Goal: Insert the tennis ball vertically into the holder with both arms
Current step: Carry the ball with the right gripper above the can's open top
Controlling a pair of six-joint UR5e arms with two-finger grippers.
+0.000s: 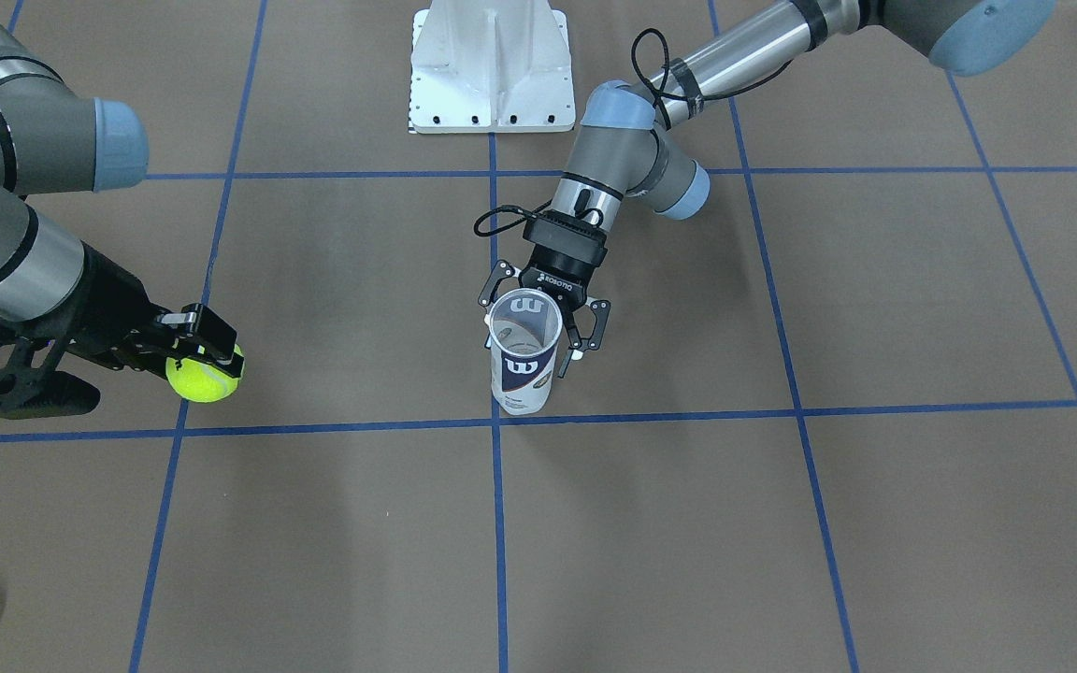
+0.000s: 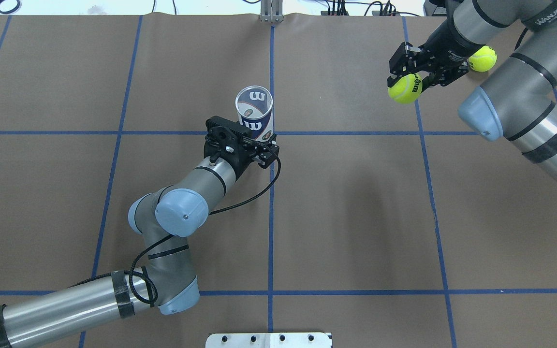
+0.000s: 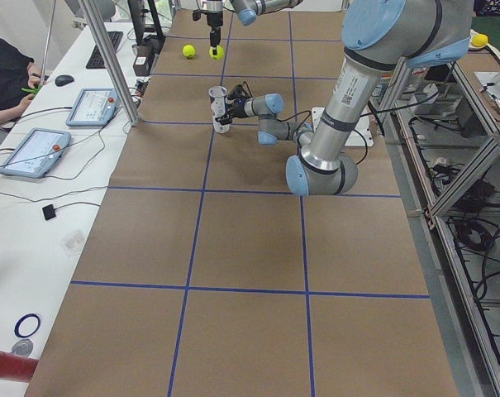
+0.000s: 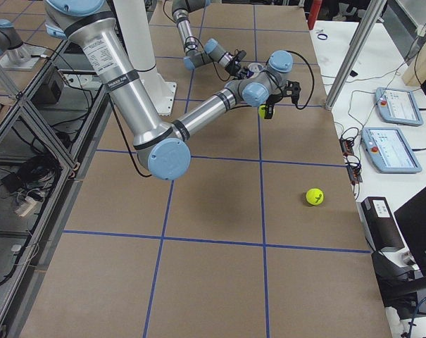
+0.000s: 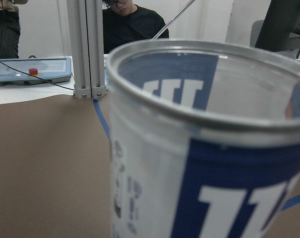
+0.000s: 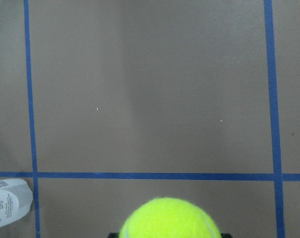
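**Q:** Grippers first: what did the left gripper (image 1: 535,335) have?

**A:** Nothing yet; it was open around the tennis-ball can (image 1: 522,360). Its black fingers sat spread wide on either side of the clear tube, well above the base. The left wrist camera showed little more than the silver rim and the navy label, very close.

**Q:** And where was the can?

**A:** Upright on the brown table (image 1: 875,523), open mouth up, near the middle. Its base stood just beside a crossing of the blue tape lines (image 1: 499,523), with the white pedestal (image 1: 489,65) farther back on the robot's side.

**Q:** The right gripper (image 2: 406,83)?

**A:** Closed on a tennis ball (image 2: 403,91), one finger on each side, the black lettering facing up in the overhead view. It was well apart from the can, off toward the robot's right. The right wrist camera looked straight down past the ball at the paper and the tape grid, and only the can's foot showed in its lower left corner.

**Q:** Was the ball touching the table?

**A:** I could not tell for certain. The wrist view suggested the ball hung above it.

**Q:** Anything else out there?

**A:** A second tennis ball (image 2: 482,58) lay loose on the table, beyond the right gripper near the far right corner, touching nothing.
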